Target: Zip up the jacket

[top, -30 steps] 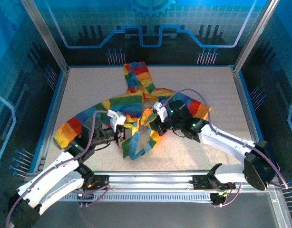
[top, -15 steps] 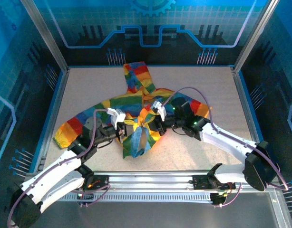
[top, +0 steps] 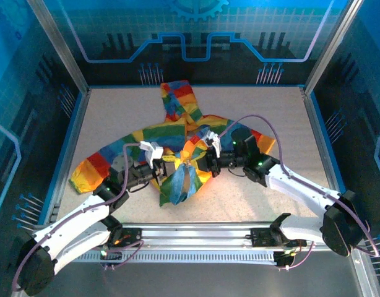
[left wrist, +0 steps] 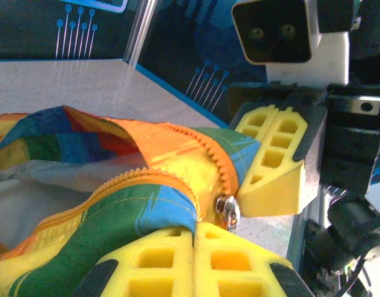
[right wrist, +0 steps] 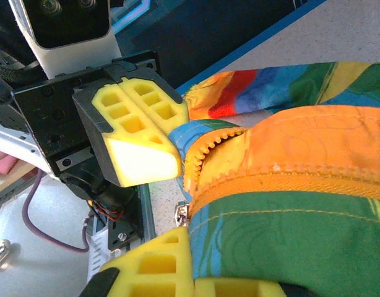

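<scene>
The jacket (top: pixel 177 133) lies mid-bench (top: pixel 264 111), its hem clamped by the left pincer (top: pixel 170 168) at nine o'clock and the right pincer (top: pixel 207 163) at three. The zipper teeth (left wrist: pixel 116 185) gape apart, so zipping seems barely begun.

The left gripper (left wrist: pixel 195 234), yellow fingers (left wrist: pixel 146 257) pressed together, pinches the jacket (left wrist: pixel 116 216) at the edge of its orange zipper (left wrist: pixel 177 167), just beside a small metal piece (left wrist: pixel 227 210), probably the slider, while the right gripper (left wrist: pixel 270 161), also closed, meets the same fold above the speckled worktop (left wrist: pixel 66 80).
</scene>
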Robot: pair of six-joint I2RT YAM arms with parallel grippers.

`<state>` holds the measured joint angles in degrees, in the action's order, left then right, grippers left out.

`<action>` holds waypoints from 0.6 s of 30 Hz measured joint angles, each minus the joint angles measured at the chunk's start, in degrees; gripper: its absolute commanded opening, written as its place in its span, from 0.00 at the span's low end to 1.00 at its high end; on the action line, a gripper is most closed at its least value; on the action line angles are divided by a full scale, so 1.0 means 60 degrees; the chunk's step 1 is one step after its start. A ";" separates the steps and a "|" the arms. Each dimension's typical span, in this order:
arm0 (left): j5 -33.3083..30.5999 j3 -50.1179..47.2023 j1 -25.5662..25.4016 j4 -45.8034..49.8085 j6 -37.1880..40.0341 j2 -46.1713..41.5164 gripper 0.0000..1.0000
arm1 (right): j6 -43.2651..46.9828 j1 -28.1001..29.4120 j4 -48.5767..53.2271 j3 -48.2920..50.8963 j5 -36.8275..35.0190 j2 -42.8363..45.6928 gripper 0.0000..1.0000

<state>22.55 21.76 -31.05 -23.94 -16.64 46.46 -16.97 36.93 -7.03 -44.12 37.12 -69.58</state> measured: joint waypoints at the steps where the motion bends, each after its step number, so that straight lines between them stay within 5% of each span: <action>1: -0.0004 -0.0066 0.0004 -0.0193 -0.0080 0.0000 0.00 | -0.0040 0.0000 -0.0066 0.0000 0.0051 -0.0040 0.00; 18: -0.0036 -0.0612 0.0025 -0.2371 -0.1501 0.0313 0.00 | -0.0357 0.0004 -0.0623 0.0007 0.0401 -0.0335 0.00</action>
<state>22.33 18.09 -30.89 -38.17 -25.65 48.34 -19.11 36.95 -10.76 -44.07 39.53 -71.59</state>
